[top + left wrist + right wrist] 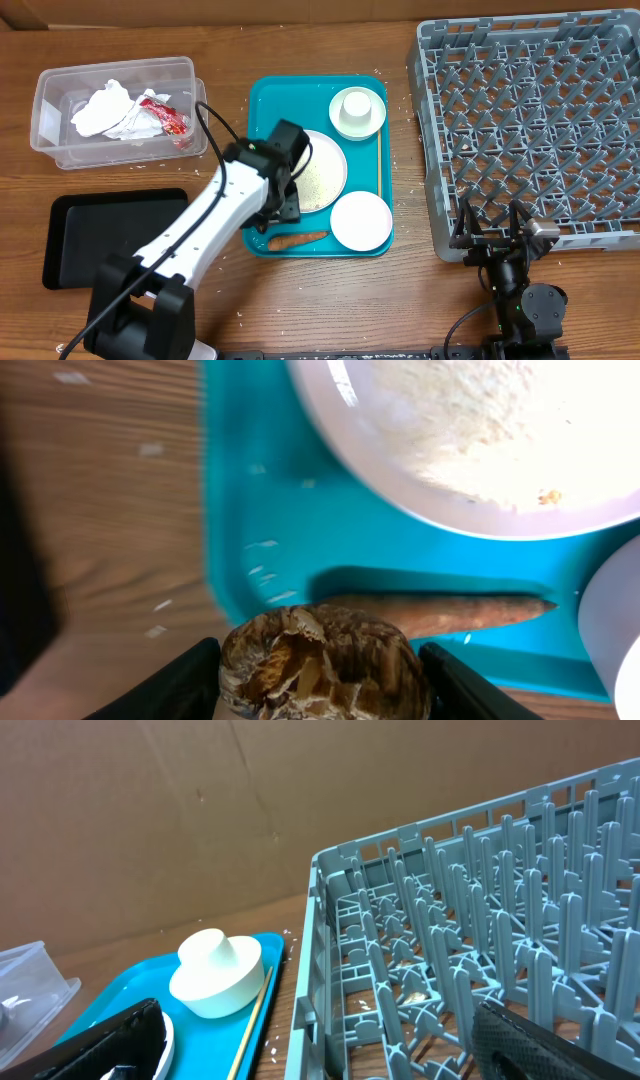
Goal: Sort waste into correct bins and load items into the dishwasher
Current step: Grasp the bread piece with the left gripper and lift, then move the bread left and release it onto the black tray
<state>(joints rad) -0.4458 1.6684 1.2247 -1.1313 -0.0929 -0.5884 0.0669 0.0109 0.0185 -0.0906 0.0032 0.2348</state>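
My left gripper (284, 203) is over the near left part of the teal tray (262, 100), and its fingers (170, 690) are clamped on the brown food chunk (325, 672), one pressed to each side of it. Whether the chunk is lifted clear of the tray, I cannot tell from the wrist view.

Just past the chunk, the orange carrot piece (440, 612) lies flat along the tray's near edge. The white plate (322, 170), dusted with rice grains (450, 410), sits in the middle of the tray. A smaller white bowl (361, 220) rests in the tray's near right corner. At the far right corner a small white cup (356, 104) sits on top of a small bowl (372, 125), and the wooden stick (379, 150) runs along the tray's right rim.

To the left of the tray, on the far side, the clear tub (50, 95) holds crumpled napkins (105, 110) and a red wrapper (165, 118). The black tray (110, 235) lies nearer to me on that same side.

The grey dish rack (530, 120) stands to the right of the teal tray. My right gripper (495, 235) hangs at the rack's near edge with its jaws spread wide, holding nothing.
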